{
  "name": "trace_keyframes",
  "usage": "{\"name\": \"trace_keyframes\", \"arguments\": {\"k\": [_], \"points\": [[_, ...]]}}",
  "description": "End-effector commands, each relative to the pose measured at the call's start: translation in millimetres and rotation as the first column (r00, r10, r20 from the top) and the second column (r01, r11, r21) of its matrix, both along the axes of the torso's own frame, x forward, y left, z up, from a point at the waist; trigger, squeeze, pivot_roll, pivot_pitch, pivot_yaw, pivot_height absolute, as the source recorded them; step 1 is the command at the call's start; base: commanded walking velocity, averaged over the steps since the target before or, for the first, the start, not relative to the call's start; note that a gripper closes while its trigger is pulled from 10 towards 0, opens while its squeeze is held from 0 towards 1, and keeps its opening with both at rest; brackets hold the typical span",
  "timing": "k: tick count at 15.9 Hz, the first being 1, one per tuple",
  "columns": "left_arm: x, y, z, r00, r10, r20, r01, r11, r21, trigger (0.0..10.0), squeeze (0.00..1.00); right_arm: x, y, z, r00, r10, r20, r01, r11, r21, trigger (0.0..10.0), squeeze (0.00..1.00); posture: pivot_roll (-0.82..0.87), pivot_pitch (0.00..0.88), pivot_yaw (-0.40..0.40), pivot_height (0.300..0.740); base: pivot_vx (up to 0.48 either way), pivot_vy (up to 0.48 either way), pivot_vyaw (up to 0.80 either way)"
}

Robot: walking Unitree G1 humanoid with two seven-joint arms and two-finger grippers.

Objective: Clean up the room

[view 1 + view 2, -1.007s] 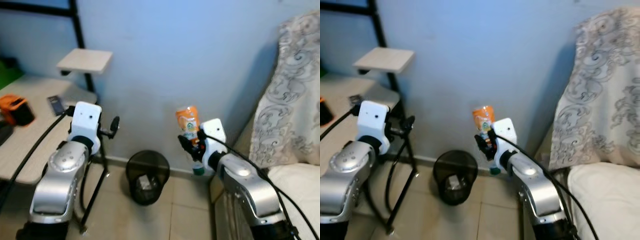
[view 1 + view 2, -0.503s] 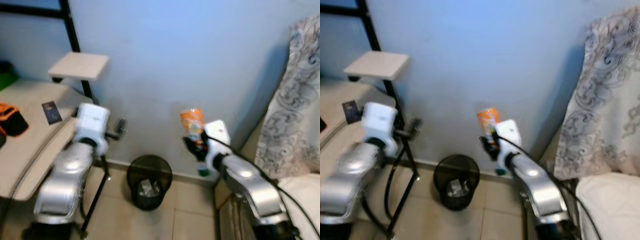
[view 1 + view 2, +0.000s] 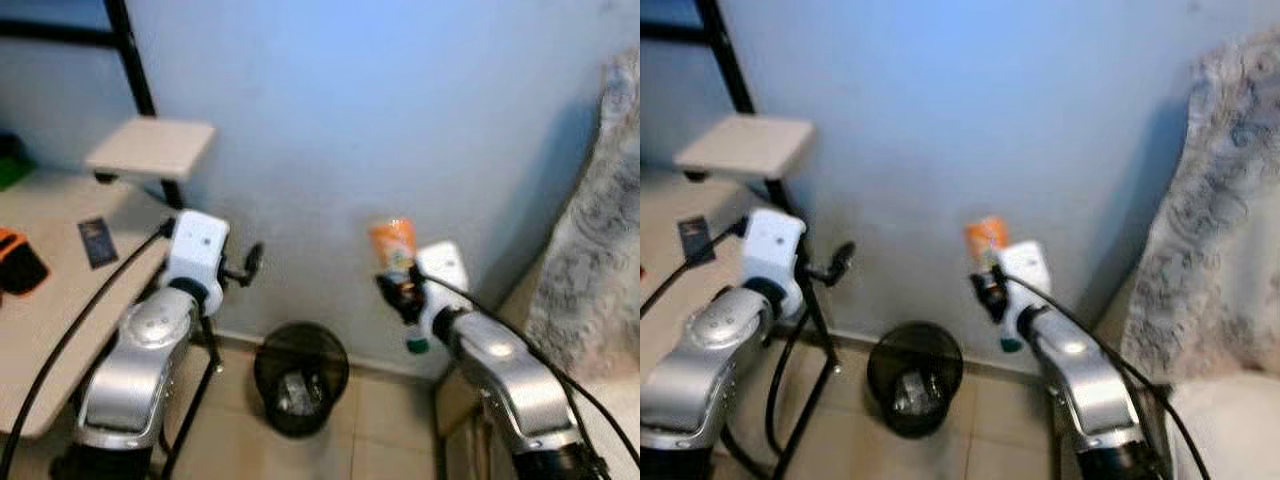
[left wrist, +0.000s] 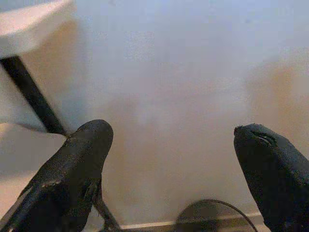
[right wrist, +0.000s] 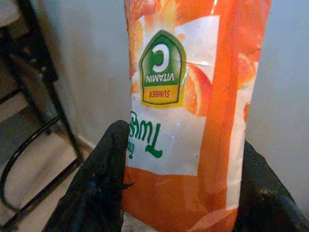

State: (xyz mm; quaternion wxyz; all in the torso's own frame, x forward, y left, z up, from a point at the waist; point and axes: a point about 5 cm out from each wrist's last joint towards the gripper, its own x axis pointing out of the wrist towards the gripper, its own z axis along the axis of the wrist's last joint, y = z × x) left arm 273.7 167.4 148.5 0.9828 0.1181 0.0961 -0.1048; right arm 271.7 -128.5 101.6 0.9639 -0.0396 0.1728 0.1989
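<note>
A: Head views first. What are the right jaws point(image 3: 402, 288) doing?
B: They are closed on an orange juice bottle point(image 3: 392, 247), held upside down against the blue wall point(image 3: 400, 110). A black mesh waste bin point(image 3: 300, 377) stands on the tiled floor point(image 3: 385, 425), below those jaws and off toward the left arm.

A: And the left jaws point(image 3: 250, 266)?
B: Raised before the wall, holding nothing. They look spread, though the picture is soft. Behind them on the left arm's side is the bench point(image 3: 55, 300), with a dark card point(image 3: 96, 241) and an orange-and-black item point(image 3: 18, 262); a small shelf point(image 3: 150, 146) sits higher on a black post.

A: Left wrist view?
B: Both fingers point(image 4: 77, 164) stand wide apart with bare wall between them; the bin's rim point(image 4: 212, 217) shows low ahead.

A: Right wrist view?
B: The bottle point(image 5: 188, 111) fills the gap, pinched between the two black fingers point(image 5: 99, 188). Its label reads upside down.
</note>
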Motion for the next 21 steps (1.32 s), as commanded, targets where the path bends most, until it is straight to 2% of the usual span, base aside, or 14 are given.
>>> {"name": "trace_keyframes", "arguments": {"k": [1, 12, 13, 14, 15, 17, 18, 19, 20, 21], "points": [[1.1, 7.1, 5, 1.000, 0.023, 0.019, -0.024, 1.000, 0.012, 10.0, 0.00, 1.2, 7.0, 5, 1.000, 0.023, 0.018, -0.023, 1.000, 0.012, 10.0, 0.00, -0.10, 0.000, -0.042, 0.740, 0.296, 0.000, 0.00], [-3.1, 6.5, 2, 1.000, 0.005, 0.006, -0.005, 1.000, 0.022, 10.0, 0.00, -4.9, 8.4, 3, 0.999, 0.034, 0.007, -0.035, 0.999, 0.016, 10.0, 0.00, -0.09, 0.000, -0.055, 0.740, 0.292, 0.000, 0.00], [-8.2, 3.9, -4, 0.999, -0.041, -0.029, 0.042, 0.999, 0.025, 10.0, 0.00, -8.8, 7.8, 0, 0.999, 0.034, -0.011, -0.034, 0.999, 0.033, 10.0, 0.00, -0.08, 0.000, -0.064, 0.740, 0.000, 0.000, 0.00], [-17.3, -0.5, -12, 0.989, -0.121, -0.086, 0.124, 0.992, 0.035, 10.0, 0.00, -11.7, 8.0, -7, 0.997, 0.065, -0.037, -0.065, 0.998, 0.011, 10.0, 0.00, -0.08, 0.000, -0.080, 0.740, 0.000, 0.000, 0.00], [-21.6, -2.5, -15, 0.981, -0.159, -0.110, 0.163, 0.986, 0.036, 10.0, 0.00, -11.8, 8.3, -11, 0.996, 0.079, -0.051, -0.080, 0.997, -0.006, 10.0, 0.00, -0.07, 0.000, -0.084, 0.740, 0.000, 0.000, 0.00], [-43.9, -8.5, -27, 0.916, -0.332, -0.226, 0.354, 0.933, 0.065, 10.0, 0.00, -5.7, 23.6, -39, 0.966, 0.188, -0.176, -0.201, 0.978, -0.057, 10.0, 0.00, -0.06, 0.000, -0.100, 0.740, 0.000, 0.000, 0.00], [-47.1, -9.3, -29, 0.901, -0.359, -0.243, 0.385, 0.921, 0.068, 10.0, 0.00, -4.9, 28.3, -44, 0.957, 0.216, -0.194, -0.233, 0.970, -0.064, 10.0, 0.00, -0.06, 0.000, -0.100, 0.740, 0.000, 0.000, 0.00], [-53.3, -10.7, -31, 0.869, -0.409, -0.278, 0.442, 0.895, 0.067, 10.0, 0.00, -3.9, 37.0, -53, 0.938, 0.264, -0.226, -0.288, 0.954, -0.081, 10.0, 0.00, -0.06, 0.000, -0.099, 0.740, 0.000, 0.000, 0.00], [-61.7, -11.7, -33, 0.814, -0.479, -0.329, 0.525, 0.849, 0.064, 10.0, 0.00, -1.2, 51.2, -66, 0.911, 0.311, -0.270, -0.349, 0.931, -0.106, 10.0, 0.00, -0.04, 0.018, -0.101, 0.740, 0.000, 0.000, 0.00], [-64.8, -12.1, -33, 0.790, -0.504, -0.348, 0.556, 0.829, 0.060, 10.0, 0.00, -0.1, 57.0, -71, 0.902, 0.324, -0.285, -0.367, 0.923, -0.114, 10.0, 0.00, -0.04, 0.022, -0.101, 0.740, 0.000, 0.000, 0.00]]}}
